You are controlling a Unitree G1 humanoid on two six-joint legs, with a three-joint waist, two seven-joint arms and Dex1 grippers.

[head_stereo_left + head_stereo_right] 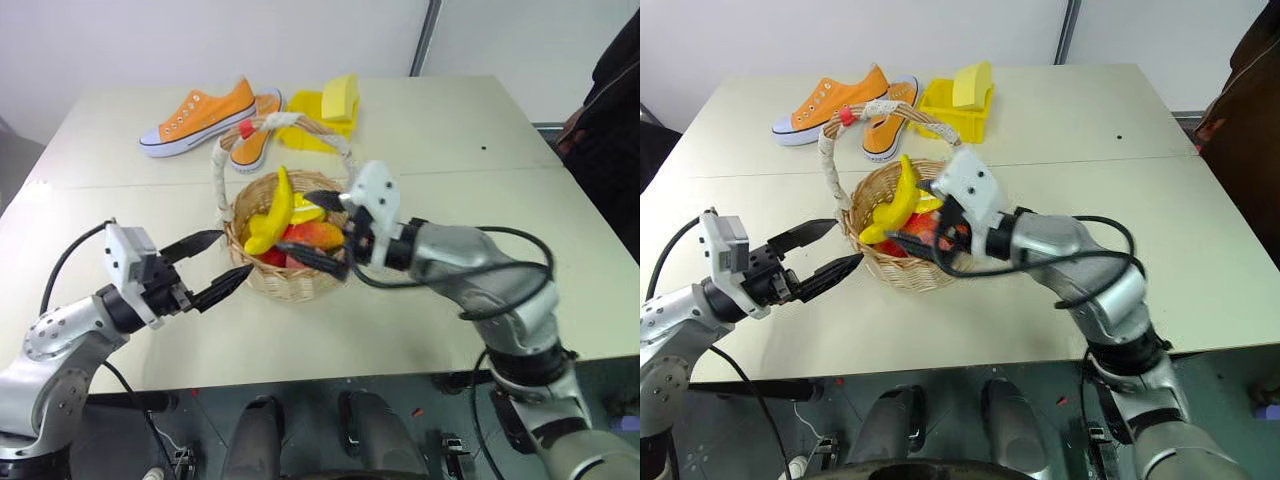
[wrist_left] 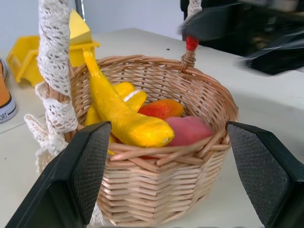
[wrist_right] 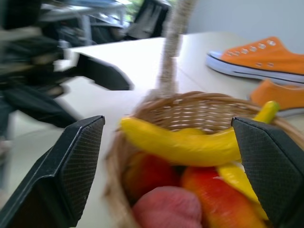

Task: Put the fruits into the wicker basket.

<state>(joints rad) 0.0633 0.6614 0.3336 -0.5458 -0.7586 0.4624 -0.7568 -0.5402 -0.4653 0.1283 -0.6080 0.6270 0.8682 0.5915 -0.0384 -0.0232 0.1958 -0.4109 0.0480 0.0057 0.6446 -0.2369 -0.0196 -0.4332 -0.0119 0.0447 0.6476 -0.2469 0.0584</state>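
Note:
The wicker basket point(image 1: 290, 285) stands mid-table, its white-wrapped handle point(image 1: 218, 165) arching over it. In it lie a yellow banana point(image 1: 275, 215), an orange-red mango-like piece point(image 1: 318, 235), a pink-red peach point(image 2: 187, 130) and a lemon-like piece point(image 1: 305, 212). My left gripper point(image 1: 232, 255) hovers open just left of the basket's wall and holds nothing. From the right, my right gripper point(image 1: 300, 223) reaches over the rim, open above the fruits with nothing between its fingers. In the right wrist view the banana point(image 3: 185, 142) and the peach point(image 3: 166, 206) lie beyond the wide-spread fingers.
Two orange sneakers point(image 1: 200, 118) lie behind the basket at the back left. A yellow bin point(image 1: 315, 130) with a pale yellow block point(image 1: 342, 97) stands beside them. A person in dark clothing point(image 1: 610, 120) stands at the right edge. The table's front edge point(image 1: 300, 375) is close to me.

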